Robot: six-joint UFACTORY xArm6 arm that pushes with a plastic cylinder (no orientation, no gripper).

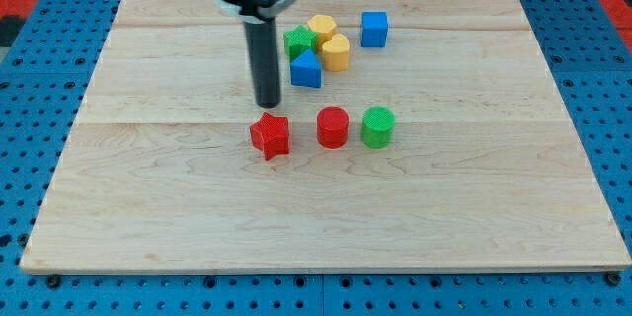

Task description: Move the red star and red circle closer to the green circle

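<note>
The red star [270,135] lies near the board's middle. The red circle [333,126] stands just to its right, and the green circle [377,126] stands right of that, with a small gap between them. The three form a row. My tip [268,106] is at the end of the dark rod, just above the red star's top edge in the view, close to it or touching it.
A cluster sits toward the view's top: a green star [298,40], a blue triangle-like block [306,70], two yellow blocks [322,29] [336,52], and a blue cube [374,29]. The wooden board [148,207] lies on a blue pegboard table.
</note>
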